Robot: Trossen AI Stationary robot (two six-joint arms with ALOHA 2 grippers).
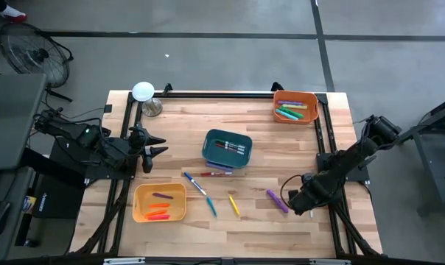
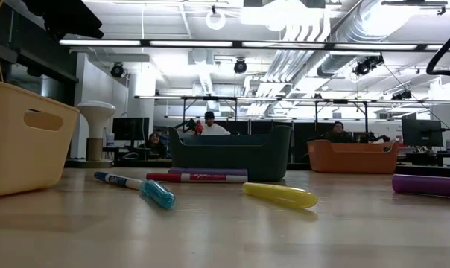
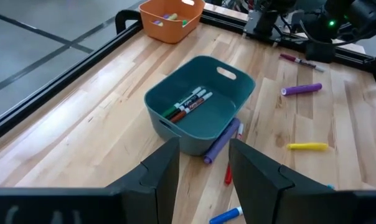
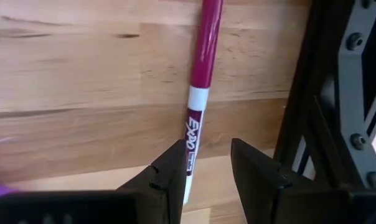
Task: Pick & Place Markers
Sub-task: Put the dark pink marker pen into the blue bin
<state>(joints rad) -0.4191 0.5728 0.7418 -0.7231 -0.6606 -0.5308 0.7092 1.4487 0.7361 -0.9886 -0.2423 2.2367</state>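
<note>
Partly sorted, by the look of it. Starting at the desk's left edge, the left gripper (image 1: 159, 145) hangs with its fingers apart and nothing between them. Just ahead of it, near the front-left corner, the yellow bin (image 1: 160, 202) already holds a few orange and purple markers. Mid-desk, the teal bin (image 1: 227, 148) has several white-barrelled markers inside, and the orange bin (image 1: 295, 106) at the far right corner holds green ones. Still loose on the wood: a blue marker (image 1: 195, 184), a red marker (image 1: 216, 174), a yellow marker (image 1: 233, 205) and a purple marker (image 1: 276, 200).

At the right edge, the right gripper (image 4: 206, 165) hovers fingers apart over a magenta marker (image 4: 199, 87), not clamped yet. Exact bin counts are hard to make out.
</note>
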